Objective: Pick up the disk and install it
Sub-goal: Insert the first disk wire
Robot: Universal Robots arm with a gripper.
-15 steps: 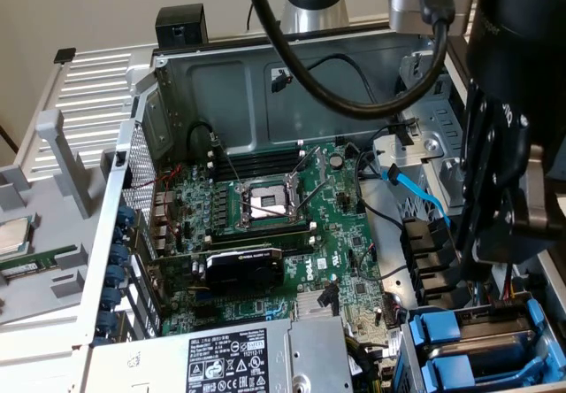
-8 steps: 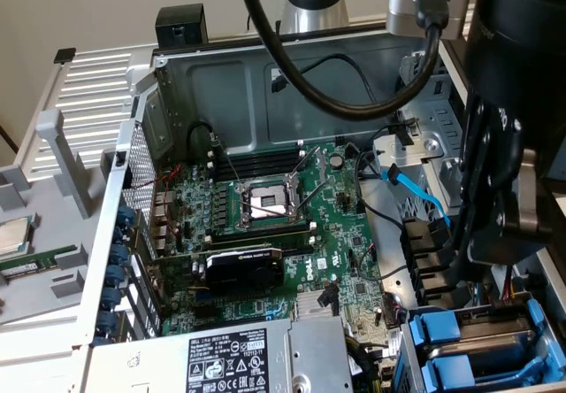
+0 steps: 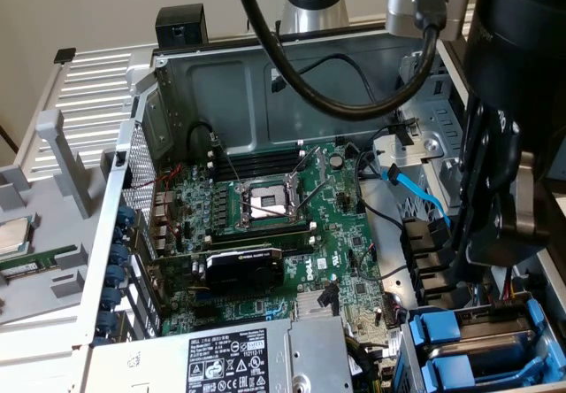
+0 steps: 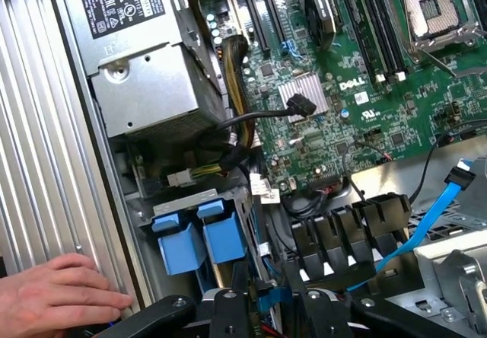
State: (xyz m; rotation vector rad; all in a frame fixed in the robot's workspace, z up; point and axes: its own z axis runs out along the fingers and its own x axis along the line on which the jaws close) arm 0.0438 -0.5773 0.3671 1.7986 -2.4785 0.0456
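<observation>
Two blue plastic carriers [image 3: 444, 333] sit side by side in the drive bay at the case's corner, in the exterior view's lower right. Their tabbed ends [image 4: 202, 237] show in the wrist view. The disk's silver body and white label are hidden, so I cannot tell which carrier holds it. My gripper [image 3: 491, 247] hangs just above the bay, beside the black cable connectors [image 3: 426, 250]. In the wrist view my gripper [image 4: 272, 315] has its two black fingers [image 4: 228, 314] standing apart, with only cables and a bit of blue deep between them. It grips nothing that I can see.
A person's hand [image 4: 53, 296] rests on the ribbed panel [image 4: 46, 163] beside the bay. The silver power-supply box [image 4: 144, 64] lies next to the carriers. The green motherboard [image 3: 292, 225], its bare CPU socket [image 3: 267, 203] and a blue data cable [image 3: 423, 191] fill the open case.
</observation>
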